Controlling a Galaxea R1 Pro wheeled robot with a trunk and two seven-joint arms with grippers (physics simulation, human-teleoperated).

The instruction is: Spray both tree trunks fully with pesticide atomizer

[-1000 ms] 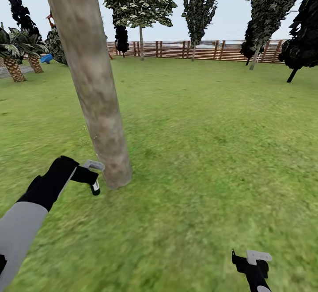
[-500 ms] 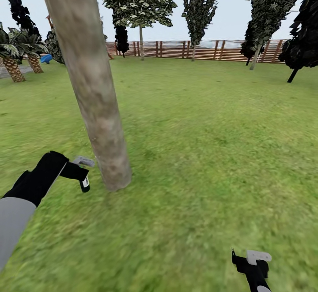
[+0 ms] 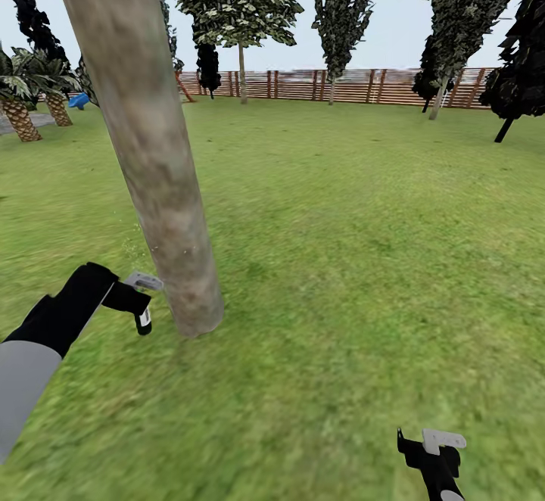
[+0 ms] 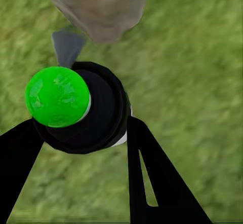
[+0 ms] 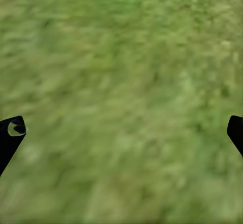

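My left pincer (image 3: 141, 306) clamps the spray bottle (image 4: 83, 110) just beside the trunk (image 3: 163, 206) base; my right pincer (image 3: 433, 448) hangs open, empty. Risk: spraying this low may leave higher bark uncovered.

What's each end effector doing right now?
Left end effector: shut on the pesticide atomizer, beside the tree trunk.
Right end effector: open, empty, over grass.
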